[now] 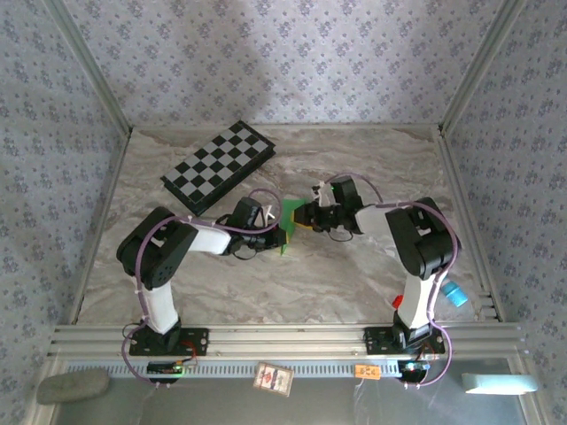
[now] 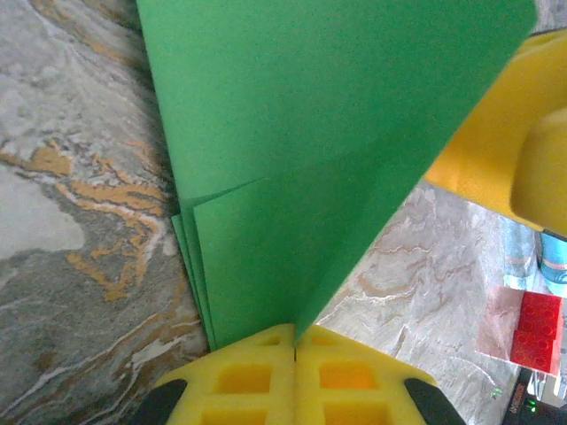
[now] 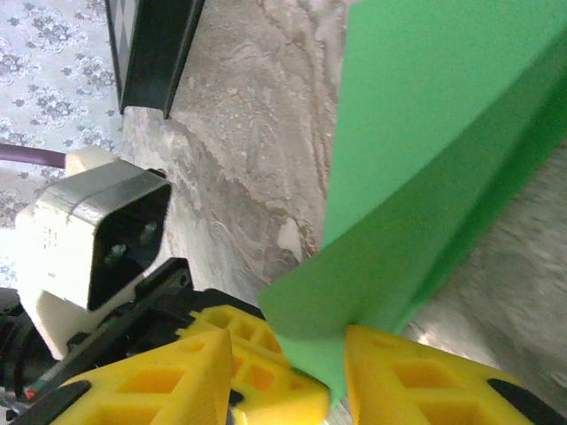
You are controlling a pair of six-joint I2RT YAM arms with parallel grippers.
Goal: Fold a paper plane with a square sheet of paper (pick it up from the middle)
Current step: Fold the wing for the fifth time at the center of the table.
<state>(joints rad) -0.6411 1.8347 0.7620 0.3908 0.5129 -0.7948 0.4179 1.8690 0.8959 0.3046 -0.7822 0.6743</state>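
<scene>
The bright-green paper plane [image 1: 291, 215] is held above the table's middle as a folded, creased, pointed shape with stacked layers [image 2: 301, 159]. My left gripper [image 2: 294, 341] is shut on its narrow lower end, yellow pads pressed together with the paper edge between them; the same gripper [image 1: 282, 232] shows from above. My right gripper [image 3: 288, 341] stands open, its fingers [image 3: 416, 372] apart on either side of a paper corner [image 3: 425, 177] and the left gripper's yellow tip. Seen from overhead, the right gripper [image 1: 310, 218] meets the paper from the right.
A black-and-white checkered board [image 1: 217, 166] lies at the back left of the marble table [image 1: 372, 274]; its dark edge [image 3: 151, 53] is close behind the paper. The left arm's white camera housing [image 3: 89, 239] sits near the right fingers. A red object [image 2: 536, 328] lies at the table's near right.
</scene>
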